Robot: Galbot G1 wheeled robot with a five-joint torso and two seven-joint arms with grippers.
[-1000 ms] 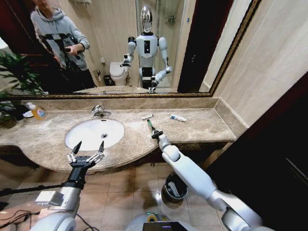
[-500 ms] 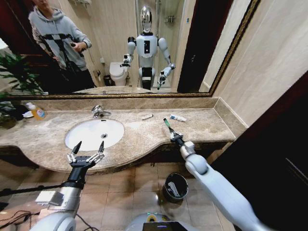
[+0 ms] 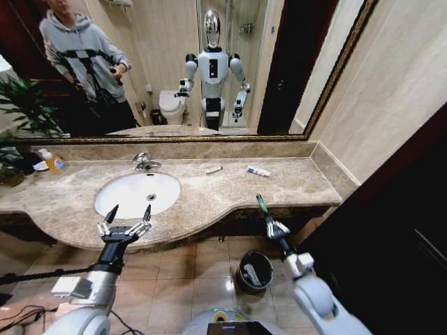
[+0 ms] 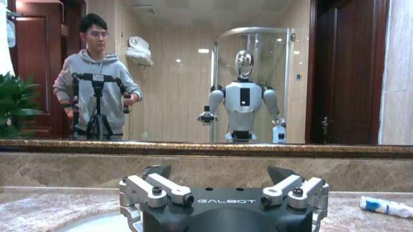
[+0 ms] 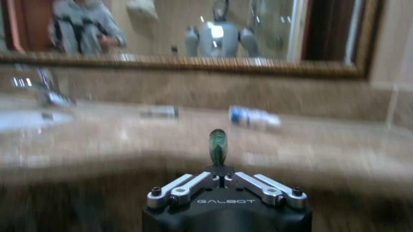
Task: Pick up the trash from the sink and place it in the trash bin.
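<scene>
The right tool [image 3: 269,222] is clenched on the short green tube [image 3: 262,204], holding it about level in the air off the front edge of the marble bench [image 3: 300,183] — above the floor and higher than the black trash bin [image 3: 253,271], which stands below the bench edge with something pale inside. The left tool [image 3: 127,220] hangs released, fingers spread, over the near rim of the white sink [image 3: 137,193]. Two small white tubes [image 3: 214,169] [image 3: 258,170] lie on the bench behind — one with a blue end.
</scene>
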